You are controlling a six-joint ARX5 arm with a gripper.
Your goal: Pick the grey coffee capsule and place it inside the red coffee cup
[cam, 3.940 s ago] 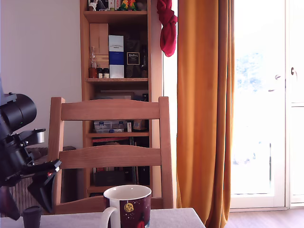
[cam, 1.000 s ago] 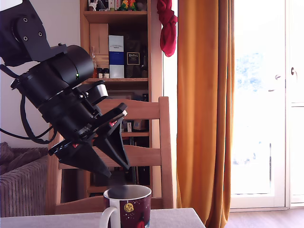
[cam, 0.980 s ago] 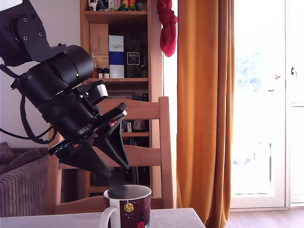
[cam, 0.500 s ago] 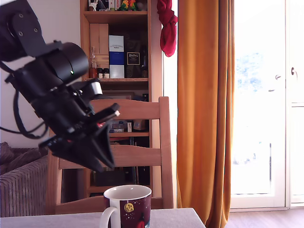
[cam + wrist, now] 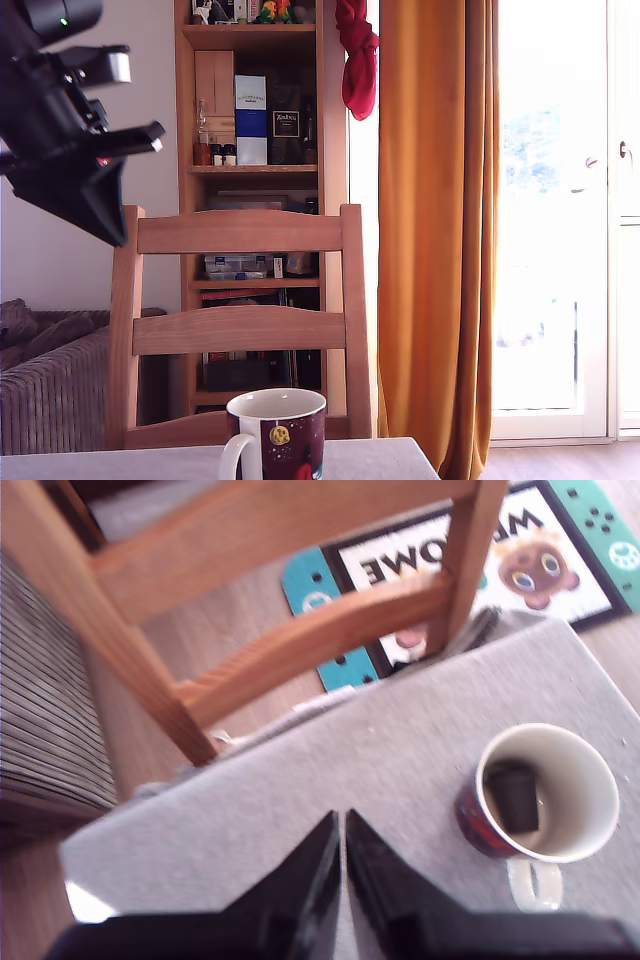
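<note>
The red coffee cup [image 5: 277, 435] stands at the front of the grey table in the exterior view; the wrist view shows its white inside [image 5: 546, 791]. The grey coffee capsule [image 5: 513, 793] lies inside the cup, leaning against the inner wall. My gripper [image 5: 105, 205] is raised high at the exterior view's left, well above the cup and to one side of it. In the wrist view its black fingers [image 5: 339, 824] meet tip to tip over bare tablecloth, shut with nothing between them.
A wooden chair [image 5: 240, 325] stands right behind the table [image 5: 300, 780]. Behind it are a bookshelf [image 5: 255, 150], an orange curtain [image 5: 435, 230] and a striped sofa [image 5: 50, 390] at the exterior view's left. A printed mat [image 5: 450, 570] lies on the floor.
The arm has lifted up and swung to the exterior view's left, away from the cup. The capsule stayed in the cup.
</note>
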